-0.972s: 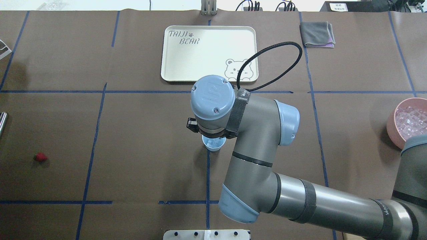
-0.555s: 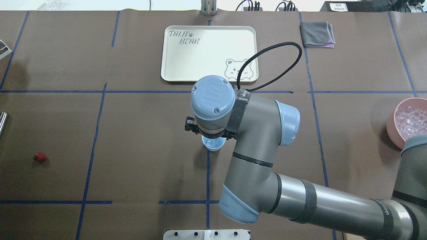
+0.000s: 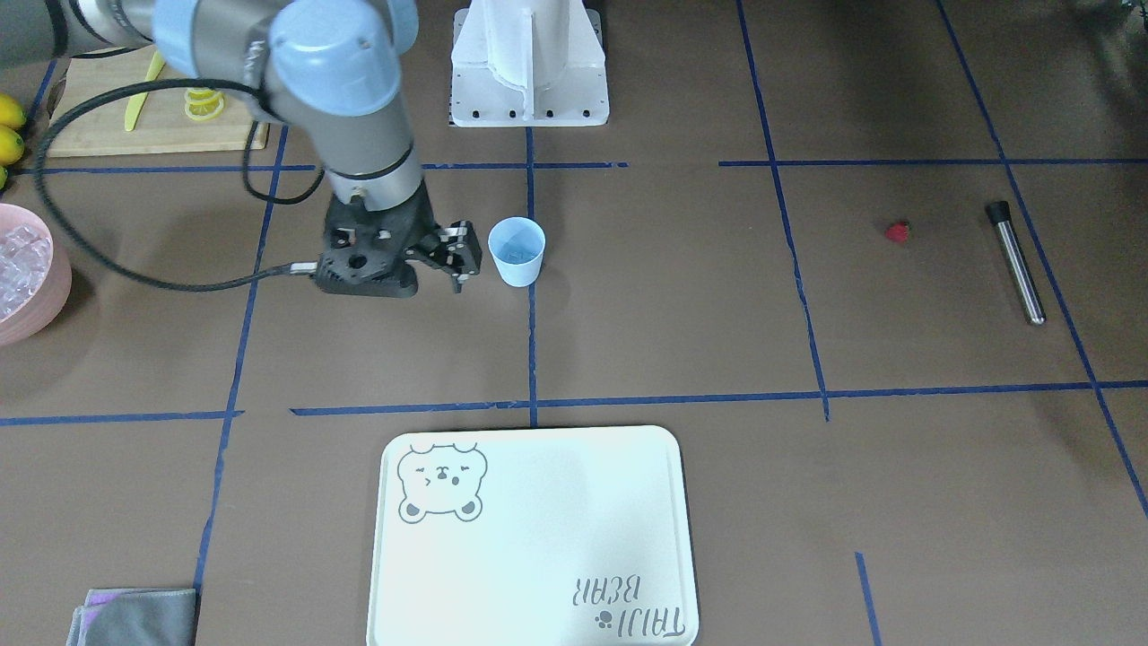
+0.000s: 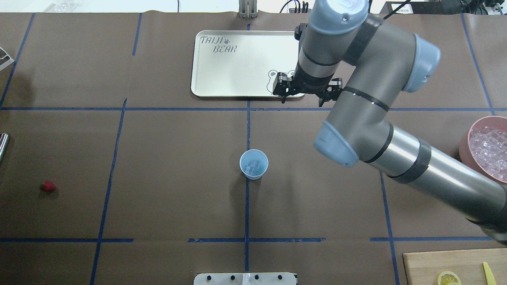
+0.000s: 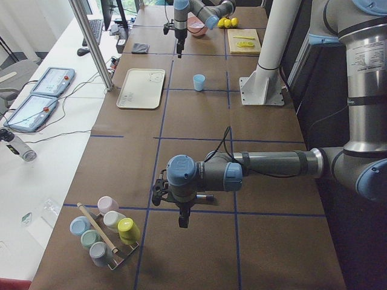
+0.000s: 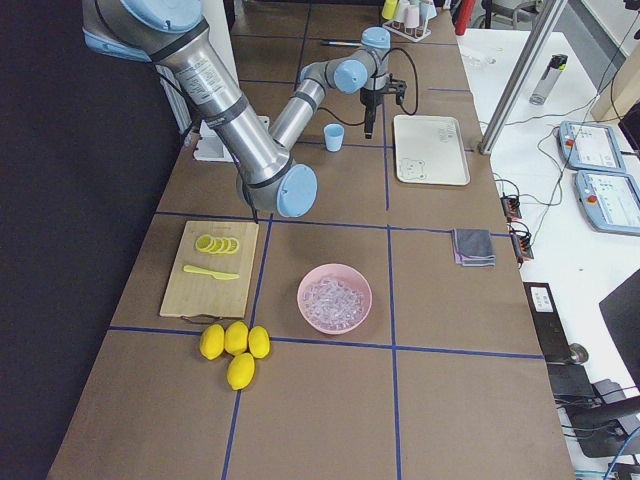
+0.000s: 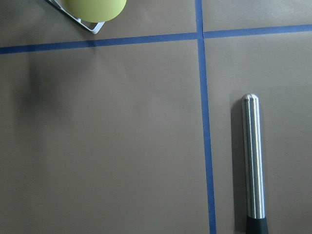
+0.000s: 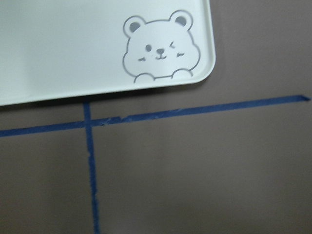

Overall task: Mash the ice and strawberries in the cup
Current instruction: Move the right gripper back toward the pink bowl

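Brown paper marked off with blue tape covers the surface [image 4: 166, 158], and the items are spread widely across it. At centre stands the cup [image 4: 254, 164], upright on a tape line, with a few pieces of ice [image 4: 253, 167] in its bottom. The first ingredient appears loaded. More cubes fill the pink bowl [image 4: 464, 152] at the robot's right edge. The strawberry [image 4: 48, 186] lies alone on the bare paper far out on the robot's left, well apart from the cup, and has not been added. A metal rod [image 3: 1016, 262] with a dark end, presumably the mashing tool, lies flat just beyond the berry, with nothing gripping it.

The right hand [image 4: 303, 99] hangs above the near corner of the cream tray [image 4: 214, 75], fingers spread and holding nothing, clear of the cup. The left hand [image 5: 181, 219] hovers at the rod's end of the surface, and its wrist camera looks straight down on the rod. Its fingers are spread.

Assessment: roughly one third done. Outstanding — berry into cup, rod picked up, contents mashed. No mashing is evident — the ice looks whole.
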Controlling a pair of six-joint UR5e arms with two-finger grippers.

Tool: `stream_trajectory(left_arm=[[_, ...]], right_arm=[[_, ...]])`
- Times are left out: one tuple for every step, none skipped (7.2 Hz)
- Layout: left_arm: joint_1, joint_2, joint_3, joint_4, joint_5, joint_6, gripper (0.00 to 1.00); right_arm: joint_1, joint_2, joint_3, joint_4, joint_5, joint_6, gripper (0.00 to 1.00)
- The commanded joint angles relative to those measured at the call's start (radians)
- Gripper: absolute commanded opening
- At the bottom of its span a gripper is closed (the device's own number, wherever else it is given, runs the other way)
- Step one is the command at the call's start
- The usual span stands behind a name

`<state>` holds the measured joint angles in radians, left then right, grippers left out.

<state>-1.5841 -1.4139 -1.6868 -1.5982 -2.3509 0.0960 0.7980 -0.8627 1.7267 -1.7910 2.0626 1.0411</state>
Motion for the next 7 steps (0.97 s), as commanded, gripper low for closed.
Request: stream_trajectory(left_arm=[[0.019, -0.013, -0.001, 0.003, -0.001, -0.004, 1.0], [0.021, -0.014, -0.001, 0.004, -0.004, -0.004, 1.0], [0.021, -0.014, -0.001, 0.003, -0.004, -0.005, 1.0], [0.021, -0.016, -0.001, 0.003, -0.005, -0.005, 1.0], [0.021, -0.016, -0.001, 0.001, -0.001, -0.004, 1.0], [0.021, -0.016, -0.004, 0.001, 0.001, -0.004, 1.0], [0.021, -0.02, -0.001, 0.003, 0.001, -0.004, 1.0]], right_arm=[[0.213, -0.182, 0.061, -0.002, 0.111, -0.367, 0.99], [0.302, -0.285, 0.083, -0.002, 0.157, -0.548, 0.99], [0.393, -0.399, 0.115, -0.001, 0.197, -0.72, 0.99], [0.465, -0.476, 0.114, 0.004, 0.241, -0.888, 0.99], [0.525, -0.54, 0.11, 0.005, 0.257, -1.012, 0.99], [0.579, -0.602, 0.103, 0.005, 0.252, -1.108, 0.99], [0.655, -0.649, 0.071, 0.008, 0.263, -1.194, 0.99]])
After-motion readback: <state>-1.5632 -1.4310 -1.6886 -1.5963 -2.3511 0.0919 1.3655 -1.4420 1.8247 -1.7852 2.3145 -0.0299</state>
